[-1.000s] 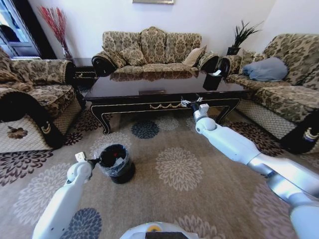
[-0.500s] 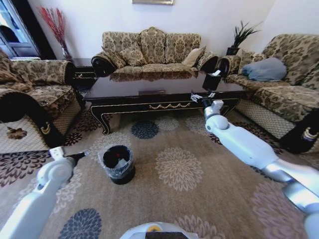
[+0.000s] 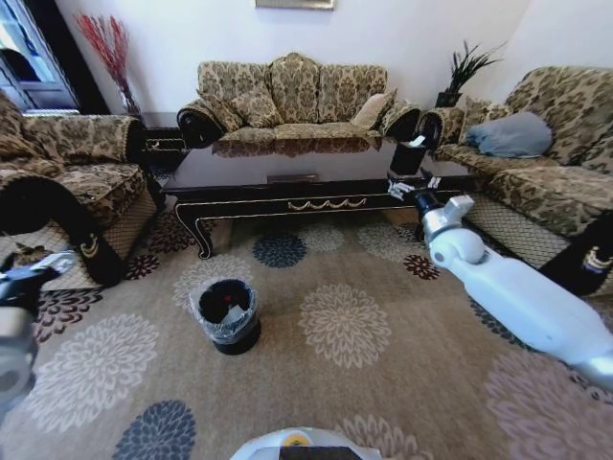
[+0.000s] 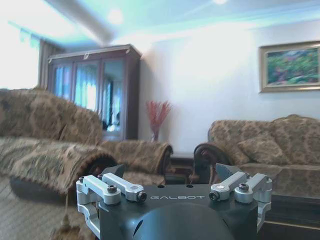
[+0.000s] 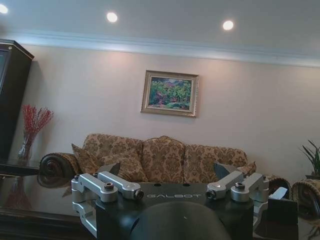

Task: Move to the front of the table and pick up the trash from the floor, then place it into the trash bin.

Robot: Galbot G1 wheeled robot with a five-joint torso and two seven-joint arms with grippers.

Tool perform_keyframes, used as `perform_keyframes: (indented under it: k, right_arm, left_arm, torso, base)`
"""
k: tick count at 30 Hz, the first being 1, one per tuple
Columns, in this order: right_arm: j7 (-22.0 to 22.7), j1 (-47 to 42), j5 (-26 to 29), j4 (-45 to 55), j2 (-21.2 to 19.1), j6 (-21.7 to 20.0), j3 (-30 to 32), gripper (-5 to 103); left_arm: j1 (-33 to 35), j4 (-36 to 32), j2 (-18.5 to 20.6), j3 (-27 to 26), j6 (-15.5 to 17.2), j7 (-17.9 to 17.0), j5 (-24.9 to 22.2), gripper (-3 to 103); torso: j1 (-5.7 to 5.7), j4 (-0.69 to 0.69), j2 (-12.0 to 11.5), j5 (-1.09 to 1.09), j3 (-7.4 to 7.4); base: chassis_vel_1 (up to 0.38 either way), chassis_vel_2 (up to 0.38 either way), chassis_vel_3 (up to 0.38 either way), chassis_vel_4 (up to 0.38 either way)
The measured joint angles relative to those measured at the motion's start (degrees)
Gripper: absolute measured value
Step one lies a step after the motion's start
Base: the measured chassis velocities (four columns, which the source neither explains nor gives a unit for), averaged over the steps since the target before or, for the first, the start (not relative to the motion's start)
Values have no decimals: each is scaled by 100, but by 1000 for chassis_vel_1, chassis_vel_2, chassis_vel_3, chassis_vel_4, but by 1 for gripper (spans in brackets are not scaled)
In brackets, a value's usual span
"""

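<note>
Bin point(image 3: 226, 312) on floor point(image 3: 383, 364) at 11 o'clock, red scrap inside. Left gripper point(image 3: 57, 261) at 9, right gripper point(image 3: 407, 188) at 1 by bench point(image 3: 287, 172) edge; both fingers released, holding nothing.

This is a living room in a home. Three soft sofas with a brown flower pattern, one at the back point(image 3: 292, 96), one on the left point(image 3: 67, 182) and one on the right point(image 3: 546, 153), stand around a long dark shiny table point(image 3: 306, 177) with gold curls on its side, and a beige carpet point(image 3: 364, 364) with big round flowers covers the floor. A framed painting point(image 5: 170, 93) hangs on the pale wall, a vase of red twigs point(image 3: 110, 57) and a green plant point(image 3: 465, 72) stand in the corners, a tall dark glass cabinet point(image 4: 95, 92) is by the wall, and a small black trash bin point(image 3: 225, 314) sits on the carpet.
</note>
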Motion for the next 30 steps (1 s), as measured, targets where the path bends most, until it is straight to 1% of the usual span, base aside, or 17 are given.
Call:
perform_keyframes:
  k: [1,2,3,5,6,8,10,12,13,17,18,20,21,22,25,28,30]
  right_arm:
    - [26,-323,-53,184,-12,5,314,100]
    - [26,-323,-53,184,-12,5,314,100]
    - [61,-631,-91,341,-16,12,603,100]
    - [156,-1777,-178,724,49,12,1393,100]
    - [156,-1777,-178,724,49,12,1393,100]
    - [225,-2533,-312,913,156,49,1900,100]
    - [397,-3377,-754,1075,392,180,2440,100]
    - [422,-3472,-815,1090,441,195,2501,100]
    - [498,-3746,-980,1143,606,223,2668,100]
    - [672,-4119,-1237,1290,1134,222,2830,100]
    - [672,-4119,-1237,1290,1134,222,2830,100]
    - [718,-4214,-1295,1359,1361,191,2838,100]
    - [780,-4328,-1344,1422,1636,138,2850,100]
    - [780,-4328,-1344,1422,1636,138,2850,100]
    - [840,-4577,-1463,1356,1975,138,3023,100]
    - [829,-4780,-1586,1260,2064,198,3204,100]
    - [688,-5014,-1815,1212,2145,284,3426,100]
  left_arm:
    - [93,-75,-125,-2,-74,116,86,100]
    - [93,-75,-125,-2,-74,116,86,100]
    - [165,-144,-228,25,-96,160,96,100]
    - [308,-267,-506,228,-106,192,212,100]
    - [308,-267,-506,228,-106,192,212,100]
    - [344,-327,-648,391,-112,158,421,100]
    - [298,-450,-755,589,-41,-10,519,100]
    - [287,-467,-765,616,-26,-33,537,100]
    - [257,-528,-796,716,19,-91,640,100]
    - [200,-579,-864,959,100,-195,975,100]
    - [200,-579,-864,959,100,-195,975,100]
    - [184,-579,-899,1029,121,-218,1051,100]
    - [168,-553,-934,1101,125,-213,1143,100]
    - [168,-553,-934,1101,125,-213,1143,100]
    - [69,-414,-950,1183,139,-255,1167,100]
    - [19,-325,-934,1192,144,-282,1157,100]
    - [1,-250,-929,1232,142,-281,1162,100]
  torso:
    - [0,-2,0,3,0]
    - [0,-2,0,3,0]
    - [0,1,1,3,-1]
    - [0,1,0,-6,-1]
    - [0,1,0,-6,-1]
    - [0,-1,0,7,0]
    - [0,-4,0,-2,0]
    - [0,-4,0,-1,0]
    - [0,-3,0,3,-1]
    - [0,0,0,0,0]
    - [0,0,0,0,0]
    - [1,0,0,-1,0]
    - [1,0,0,1,0]
    - [1,0,0,1,0]
    - [1,1,0,-2,0]
    - [1,0,-1,0,0]
    - [1,-2,0,0,0]
  base:
    - [0,0,0,0]
    - [0,0,0,0]
    - [0,0,0,0]
    - [0,0,0,0]
    - [0,0,0,0]
    - [0,0,0,0]
    - [0,0,0,0]
    - [0,0,0,0]
    - [0,0,0,0]
    - [0,0,0,0]
    - [0,0,0,0]
    - [0,0,0,0]
    - [0,0,0,0]
    - [0,0,0,0]
    - [0,0,0,0]
    - [0,0,0,0]
    - [0,0,0,0]
